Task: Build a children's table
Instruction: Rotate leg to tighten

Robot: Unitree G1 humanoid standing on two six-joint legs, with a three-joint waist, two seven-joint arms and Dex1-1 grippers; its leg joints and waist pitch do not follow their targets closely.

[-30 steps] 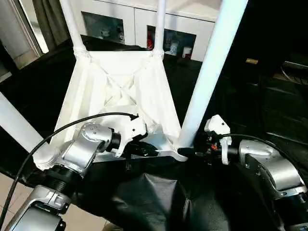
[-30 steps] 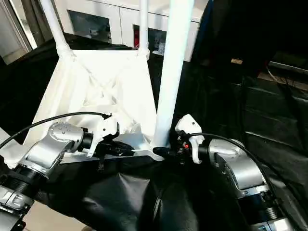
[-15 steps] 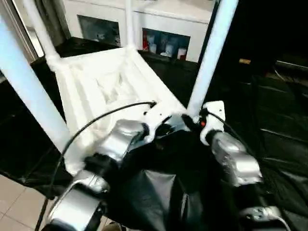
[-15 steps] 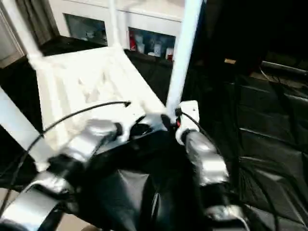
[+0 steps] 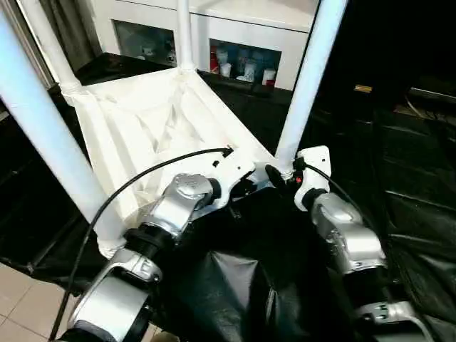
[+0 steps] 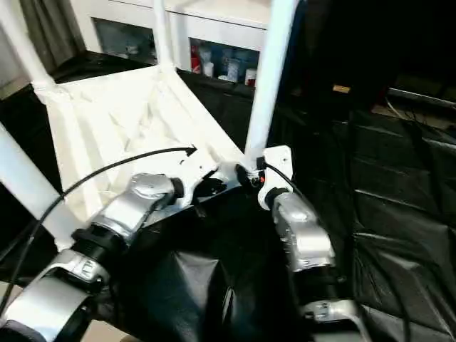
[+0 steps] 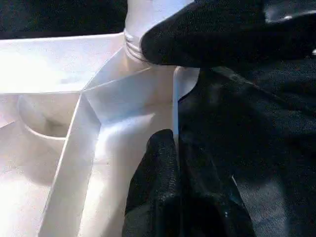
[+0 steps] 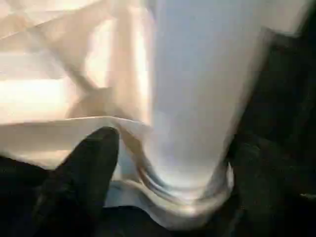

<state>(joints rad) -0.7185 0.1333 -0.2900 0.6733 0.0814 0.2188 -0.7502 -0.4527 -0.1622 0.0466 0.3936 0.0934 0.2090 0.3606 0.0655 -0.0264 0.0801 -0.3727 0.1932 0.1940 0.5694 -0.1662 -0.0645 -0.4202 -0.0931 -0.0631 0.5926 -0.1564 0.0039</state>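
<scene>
Standing upside down on a black plastic-sheeted work surface [image 5: 399, 214], the white plastic rectangular tabletop [image 5: 153, 125] shows its ribbed underside, with four long white tubular legs rising from the corner sockets: one at ten o'clock [image 5: 43, 39], one at twelve [image 5: 183, 32], one at one o'clock [image 5: 310, 78] and a big near one at nine o'clock [image 5: 46, 142]. By my reading all legs are seated, so the step in hand is handling the finished table at its near corner, likely to turn it onto its feet. The left gripper [image 5: 242, 187] and right gripper [image 5: 279, 177] meet at the base of the one-o'clock leg.

From the right eye, a white glass-door cabinet [image 6: 214, 50] stands at twelve o'clock behind the table, with a grey curtain [image 6: 44, 32] at eleven.

Along the left wrist, the left gripper's two black fingers [image 7: 158, 187] are pressed together on the thin white edge wall of the tabletop [image 7: 174, 118], pinching it, with the round socket above at twelve.

Along the right wrist, one black finger [image 8: 86, 177] lies against the tabletop's rim beside the flared leg base [image 8: 192, 123]; the other sits dark at four o'clock, so the jaws stand apart astride the leg, not clamped. Next, I judge, the right must close firmly before any lift, or the table may swing.
</scene>
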